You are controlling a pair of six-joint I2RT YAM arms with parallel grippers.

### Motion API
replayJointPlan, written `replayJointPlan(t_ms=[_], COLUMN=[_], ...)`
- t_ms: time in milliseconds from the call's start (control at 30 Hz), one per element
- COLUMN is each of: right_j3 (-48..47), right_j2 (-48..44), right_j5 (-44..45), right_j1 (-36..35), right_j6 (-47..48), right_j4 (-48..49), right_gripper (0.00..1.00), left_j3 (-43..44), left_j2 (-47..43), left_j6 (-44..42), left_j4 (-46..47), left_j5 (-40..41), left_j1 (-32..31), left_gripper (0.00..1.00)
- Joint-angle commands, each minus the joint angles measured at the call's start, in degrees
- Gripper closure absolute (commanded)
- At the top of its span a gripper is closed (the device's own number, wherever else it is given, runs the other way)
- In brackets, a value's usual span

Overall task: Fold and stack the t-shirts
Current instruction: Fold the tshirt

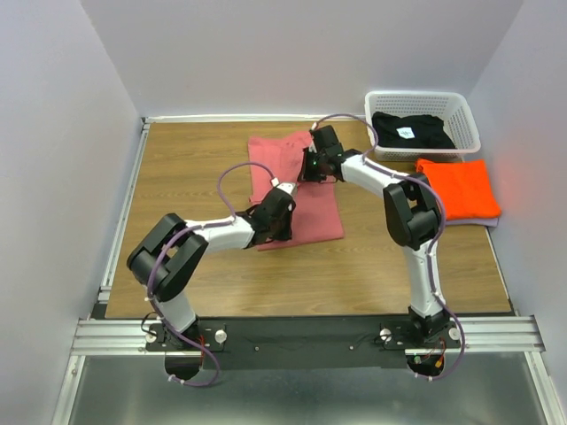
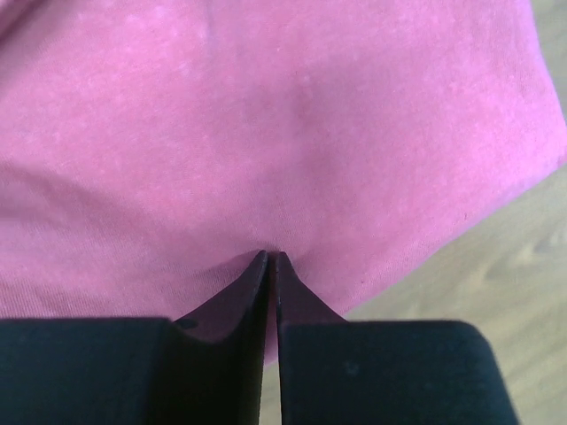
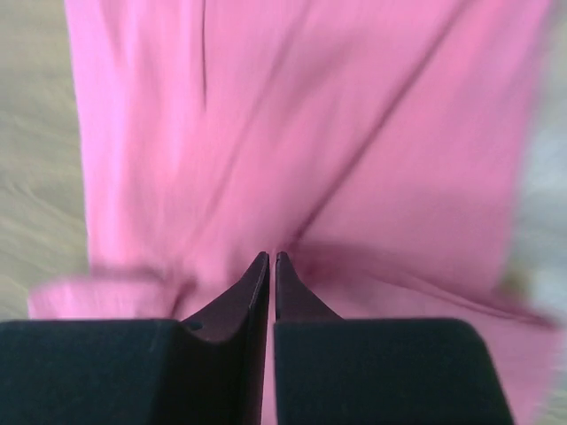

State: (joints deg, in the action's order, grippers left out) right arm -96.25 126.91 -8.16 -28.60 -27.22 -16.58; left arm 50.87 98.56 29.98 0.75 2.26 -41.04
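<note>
Left gripper [image 2: 273,258] is over the near part of the pink-red t-shirt [image 1: 319,211], jaws closed, and the right gripper [image 3: 270,258] is closed over its middle, the shirt lying mid-table on the wooden table [image 1: 195,159] boxed by pale walls [image 1: 292,53]. Right wrist view is showing blurred, and both wrists are covering parts of the shirt from above. White basket [image 1: 423,95] at far right is holding the black t-shirt [image 1: 416,133]; the orange t-shirt [image 1: 456,188] is lying folded just on its near side.
</note>
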Motion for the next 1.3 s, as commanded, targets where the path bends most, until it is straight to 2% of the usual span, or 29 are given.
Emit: replayJointPlan(t_ms=[0, 200, 267, 400, 433, 600, 733, 933, 1100, 1267], right_j3=[-5.0, -1.2, 4.7, 16.6, 21.6, 32.7, 39.2, 48.6, 49.8, 50.3], right_j2=[0.8, -7.4, -12.1, -20.6, -22.5, -30.7, -32.5, -32.8, -32.7, -32.8], right_j5=[3.9, -4.7, -8.1, -13.5, -14.5, -20.3, -24.3, -29.0, -28.6, -28.2], right_j1=[2.1, 1.9, 1.9, 1.8, 1.8, 0.6, -2.4, -5.1, -5.0, -5.1], right_j6=[0.5, 1.9, 1.4, -1.0, -1.5, -4.5, -5.6, -12.3, -13.0, -13.2], right_j4=[1.5, 2.5, 3.9, 7.7, 9.2, 12.2, 15.1, 27.8, 29.5, 29.5], right_gripper=[0.88, 0.84, 0.84, 0.83, 0.83, 0.81, 0.81, 0.81, 0.81, 0.81], left_j3=[-6.7, -11.8, -12.0, -11.5, -11.4, -10.7, -11.6, -9.8, -6.3, -3.1], left_j2=[-4.2, -16.4, -21.5, -25.9, -25.9, -24.0, -23.6, -18.9, -13.8, -10.9], left_j6=[1.3, 3.6, 5.6, 8.6, 9.2, 10.2, 10.6, 7.8, 6.4, 4.6], left_j4=[-6.4, -8.7, -8.9, -9.0, -9.4, -11.6, -10.4, -5.9, -6.2, -6.3], left_j5=[-3.6, -2.8, 1.7, 4.6, 4.7, 8.4, 7.3, 4.3, 2.4, 4.9], left_j1=[-2.5, -3.0, -2.9, -1.8, -1.3, 1.1, 6.7, 10.6, 10.9, 11.6], left_gripper=[0.86, 0.82, 0.77, 0.7, 0.68, 0.62, 0.57, 0.57, 0.59, 0.59])
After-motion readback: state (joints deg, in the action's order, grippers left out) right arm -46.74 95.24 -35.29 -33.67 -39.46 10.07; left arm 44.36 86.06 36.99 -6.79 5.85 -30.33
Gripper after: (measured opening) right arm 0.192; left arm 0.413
